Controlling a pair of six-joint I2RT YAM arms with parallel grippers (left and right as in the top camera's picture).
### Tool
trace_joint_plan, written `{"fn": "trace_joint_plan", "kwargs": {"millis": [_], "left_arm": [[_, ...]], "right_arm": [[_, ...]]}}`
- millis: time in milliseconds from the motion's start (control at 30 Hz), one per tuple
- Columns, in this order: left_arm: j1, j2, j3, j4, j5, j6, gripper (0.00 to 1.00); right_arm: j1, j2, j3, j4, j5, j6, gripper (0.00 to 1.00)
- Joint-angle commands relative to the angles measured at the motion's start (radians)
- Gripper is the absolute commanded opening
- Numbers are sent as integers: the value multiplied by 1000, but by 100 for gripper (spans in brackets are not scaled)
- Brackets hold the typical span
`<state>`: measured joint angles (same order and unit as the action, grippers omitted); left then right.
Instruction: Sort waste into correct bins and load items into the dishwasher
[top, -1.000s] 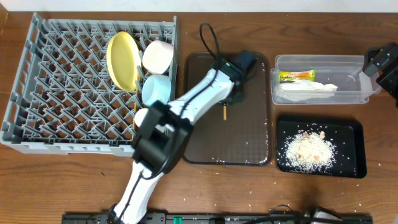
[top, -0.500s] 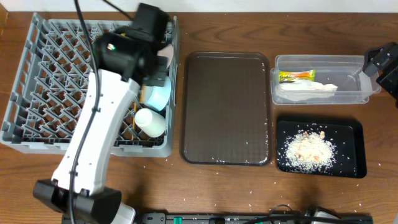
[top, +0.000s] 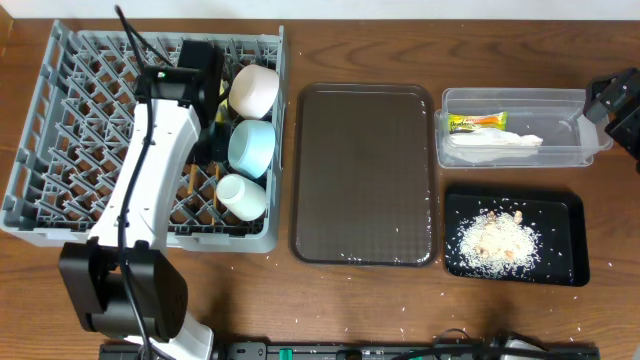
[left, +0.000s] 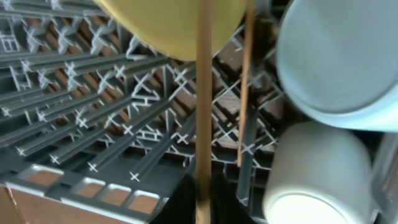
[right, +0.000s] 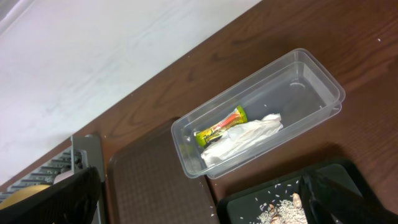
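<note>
The grey dishwasher rack (top: 60, 130) holds a white bowl (top: 253, 88), a light-blue bowl (top: 250, 146) and a white cup (top: 242, 196) along its right side. My left gripper (top: 200, 72) hangs over the rack beside them and hides the yellow plate from above. In the left wrist view the gripper (left: 204, 186) is opening around a wooden chopstick (left: 203, 112) that stands in the rack (left: 93, 130) below the plate (left: 174, 25). A second chopstick (left: 247, 81) leans beside it. My right gripper (right: 199, 205) is open and empty above the bins.
A brown tray (top: 365, 175) lies right of the rack. The clear tub (top: 570, 125) holds a green-yellow wrapper (top: 477, 122) and white paper (top: 495, 143). The black tray (top: 560, 215) holds rice (top: 497, 238). Rice grains dot the table's front.
My left arm carried the chopstick from the brown tray over to the rack and lowered it among the pegs by the plate. The right arm has stayed still.
</note>
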<state>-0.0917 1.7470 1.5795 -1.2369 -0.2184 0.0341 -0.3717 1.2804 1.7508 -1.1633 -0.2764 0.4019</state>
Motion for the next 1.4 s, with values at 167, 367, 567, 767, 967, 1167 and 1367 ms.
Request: {"fn": "trace_joint_plan", "kwargs": {"millis": [167, 367, 567, 767, 967, 1167, 1367], "left_arm": [[13, -2, -26, -2, -18, -26, 48], [13, -40, -23, -58, -9, -111, 48], [12, -240, -23, -95, 163, -111, 64], [3, -513, -33, -99, 241, -134, 82], [-40, -806, -175, -52, 241, -204, 85], [-41, -1033, -401, 56, 242, -393, 87], [-41, -1072, -480, 117, 197, -562, 92]], "right_arm": [[-7, -2, 0, -2, -1, 2, 99], [-7, -2, 0, -2, -1, 2, 99], [-7, -2, 0, -2, -1, 2, 99], [-7, -2, 0, -2, -1, 2, 99], [-7, -2, 0, -2, -1, 2, 99], [-7, -2, 0, -2, -1, 2, 99], [-7, -2, 0, -2, -1, 2, 99]]}}
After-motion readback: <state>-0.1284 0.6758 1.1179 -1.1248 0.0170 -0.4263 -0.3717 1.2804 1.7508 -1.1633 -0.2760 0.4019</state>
